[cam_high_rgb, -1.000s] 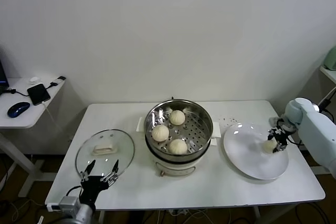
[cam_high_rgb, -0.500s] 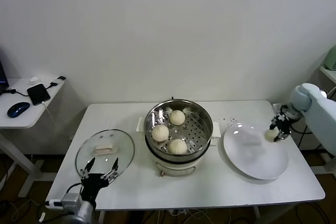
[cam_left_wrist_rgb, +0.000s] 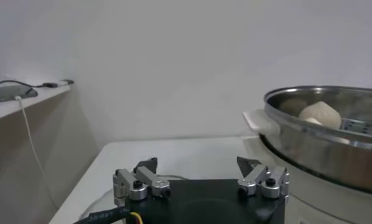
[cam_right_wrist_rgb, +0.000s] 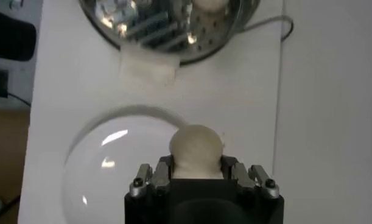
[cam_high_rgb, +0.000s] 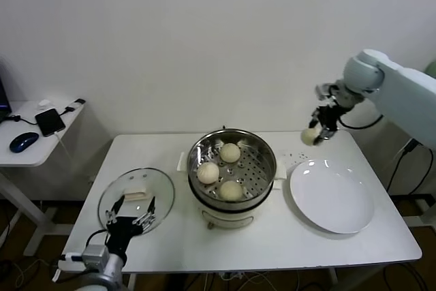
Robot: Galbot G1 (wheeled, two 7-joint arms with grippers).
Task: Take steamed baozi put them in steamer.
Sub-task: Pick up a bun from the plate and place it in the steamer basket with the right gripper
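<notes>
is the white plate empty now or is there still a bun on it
Empty. The white plate shows only bare surface; the last baozi is clamped in the right gripper, raised above the table.

The right arm (cam_high_rgb: 402, 90) is a smooth pale grey-white shell with a rounded joint and a black cable looping below it. Both grippers, left (cam_left_wrist_rgb: 201, 176) and right (cam_right_wrist_rgb: 198, 176), are black, with silver knuckles and dark screws at the jaws.
</notes>
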